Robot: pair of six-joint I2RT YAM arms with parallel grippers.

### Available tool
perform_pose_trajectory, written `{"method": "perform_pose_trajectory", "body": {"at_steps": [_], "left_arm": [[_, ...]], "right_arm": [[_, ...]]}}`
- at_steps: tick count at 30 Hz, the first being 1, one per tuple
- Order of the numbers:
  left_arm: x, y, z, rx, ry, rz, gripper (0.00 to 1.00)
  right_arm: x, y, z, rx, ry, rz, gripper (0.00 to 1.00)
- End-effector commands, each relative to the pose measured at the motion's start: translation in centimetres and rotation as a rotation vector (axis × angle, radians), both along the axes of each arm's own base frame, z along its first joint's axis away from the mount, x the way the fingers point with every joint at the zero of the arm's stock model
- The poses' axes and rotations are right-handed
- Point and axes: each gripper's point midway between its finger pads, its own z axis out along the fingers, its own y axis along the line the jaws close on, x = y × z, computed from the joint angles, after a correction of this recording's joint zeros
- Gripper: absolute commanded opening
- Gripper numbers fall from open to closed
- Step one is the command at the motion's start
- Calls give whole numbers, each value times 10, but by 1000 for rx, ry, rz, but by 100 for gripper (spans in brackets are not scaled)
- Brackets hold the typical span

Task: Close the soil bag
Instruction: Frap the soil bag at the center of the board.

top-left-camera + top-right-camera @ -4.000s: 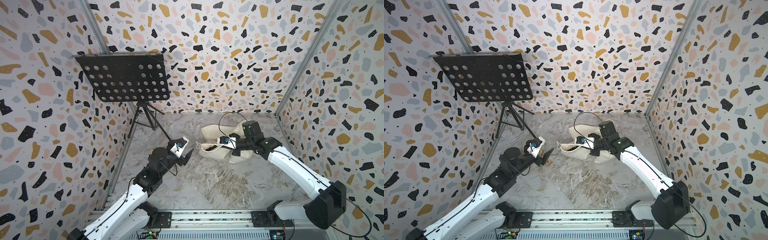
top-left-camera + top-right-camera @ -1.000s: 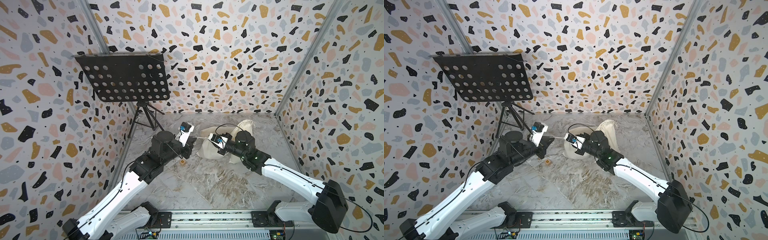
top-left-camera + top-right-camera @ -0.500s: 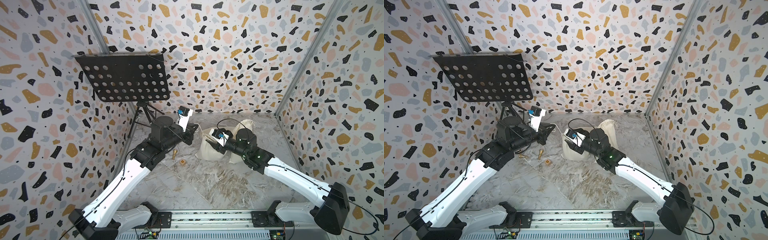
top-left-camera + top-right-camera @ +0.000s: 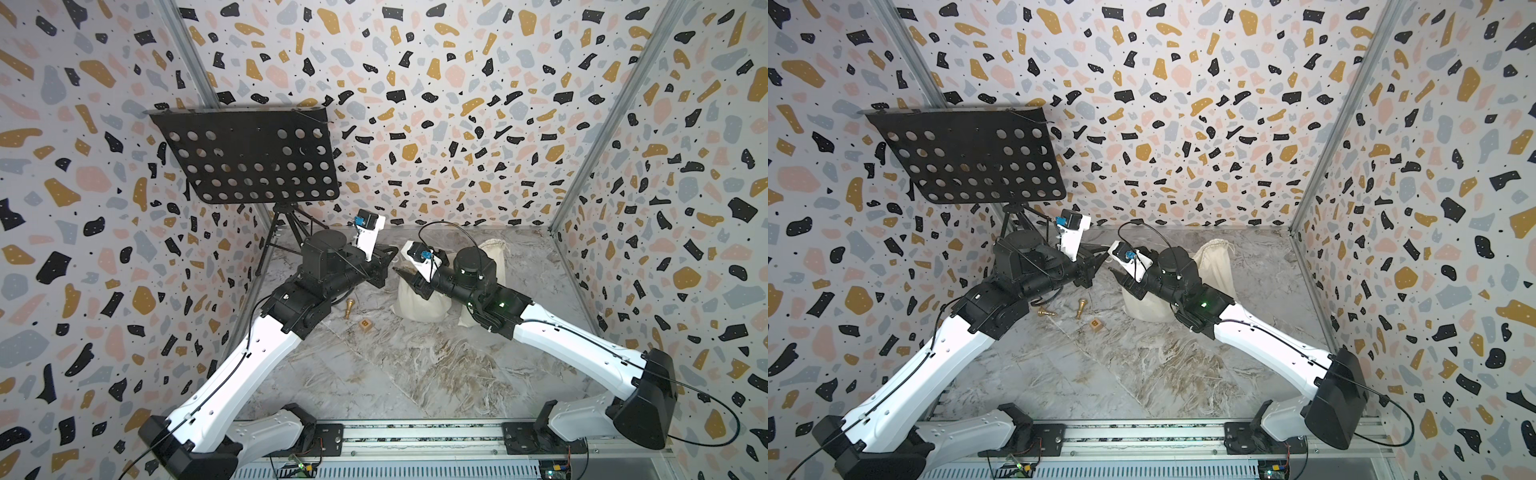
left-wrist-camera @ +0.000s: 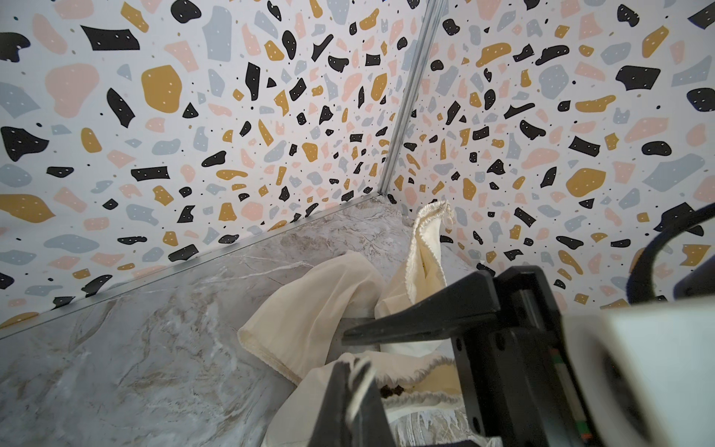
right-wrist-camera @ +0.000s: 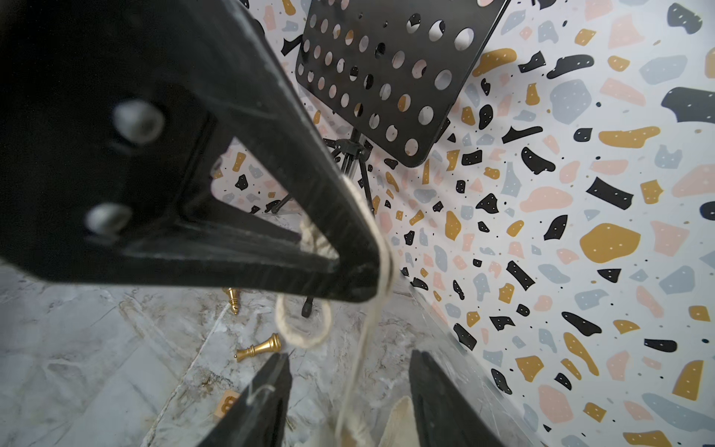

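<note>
left claw (image 6: 363, 276) pinched shut on cord (image 6: 365, 333); right claw (image 6: 350, 360) apart, cord hangs between, not held; hard pull could slip cord free or tip soil bag (image 4: 419, 303)

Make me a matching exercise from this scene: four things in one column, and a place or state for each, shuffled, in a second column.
1. left hand
2. right hand
3. wooden cube
4. music stand

A. standing by the far left corner
B. open, jaws apart
C. shut on the drawstring cord
D. lying loose near the soil bag

Pairs: 1-C, 2-B, 3-D, 4-A.
</note>
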Motion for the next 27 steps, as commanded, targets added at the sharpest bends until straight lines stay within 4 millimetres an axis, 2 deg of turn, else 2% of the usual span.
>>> {"method": "perform_pose_trajectory", "body": {"at_steps": [1,4,6,9,11,13,15,17,19,21,24,27], "left_arm": [[-10,2,62,-119,-166,-17,0],[-13,20,71,-123,-198,63,0],[-19,42,83,-134,-245,135,0],[-30,69,106,-148,-297,209,0],[-37,81,122,-166,-328,229,0],[-39,89,134,-174,-347,249,0],[-37,96,142,-174,-351,273,0],[-34,102,150,-183,-356,290,0],[-32,106,159,-196,-362,295,0],[-32,111,172,-206,-372,301,0],[-32,115,185,-205,-379,303,0],[-38,112,190,-219,-379,275,0]], "right_arm": [[9,-3,17,33,13,-65,38],[21,-13,0,-54,21,-152,24],[30,-32,-19,-152,11,-242,18],[50,-77,-52,-289,-8,-414,15],[63,-113,-83,-394,40,-504,15],[78,-147,-104,-465,74,-598,16],[90,-177,-118,-506,95,-677,17],[100,-198,-126,-519,118,-727,20],[108,-211,-128,-521,134,-749,22],[115,-211,-119,-522,124,-738,22],[120,-197,-88,-478,83,-687,21],[119,-176,-57,-391,56,-585,20]]}}
